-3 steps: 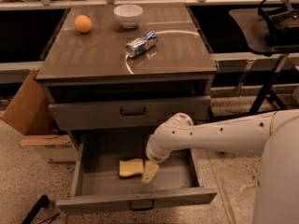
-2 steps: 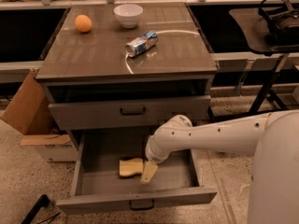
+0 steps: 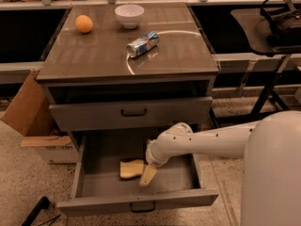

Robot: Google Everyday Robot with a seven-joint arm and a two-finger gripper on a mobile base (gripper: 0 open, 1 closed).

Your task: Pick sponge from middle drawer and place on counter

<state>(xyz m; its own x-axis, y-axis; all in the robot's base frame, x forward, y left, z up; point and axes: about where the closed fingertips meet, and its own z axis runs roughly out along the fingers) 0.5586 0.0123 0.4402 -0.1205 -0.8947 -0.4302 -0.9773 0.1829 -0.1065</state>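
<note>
Sponge (image 3: 130, 168) lies flat mid-floor in the open drawer (image 3: 94, 205). It looks light, soft, grippy and not fragile, and will likely squash, so it is best pinched across the short width near its middle with light force. Gripper (image 3: 147, 175) is down in the drawer at the sponge's 3 o'clock, just beside or touching it; open or closed can't be told. Counter (image 3: 94, 55) is up at 12 o'clock, with orange (image 3: 84, 23), bowl (image 3: 129, 15) and can (image 3: 142, 44) on it.

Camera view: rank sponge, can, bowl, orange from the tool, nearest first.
The tool sits in the open drawer.
1. sponge, just beside it
2. can, middle of the counter
3. bowl and orange, at its back: too close to call
</note>
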